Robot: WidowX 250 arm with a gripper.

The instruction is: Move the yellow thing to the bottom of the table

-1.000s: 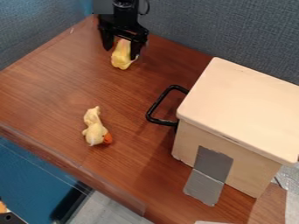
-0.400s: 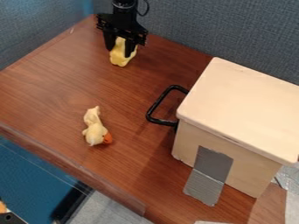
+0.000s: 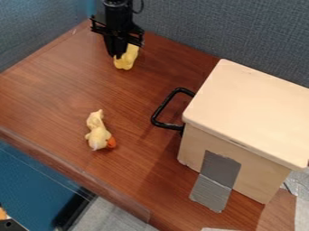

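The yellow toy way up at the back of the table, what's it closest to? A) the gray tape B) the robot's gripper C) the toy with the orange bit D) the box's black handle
B: the gripper is right up against or beside the yellow toy, with the handle much farther off.

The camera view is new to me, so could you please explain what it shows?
A fixed camera looks down at a slant on a brown wooden table. The black machine at the top is a robot arm, ending in a gripper. Right by it is a small yellow thing; I can't tell whether it is held. Nearer the front edge lies a pale yellow toy with an orange end. On the right stands a pale box, with a black handle beside it.
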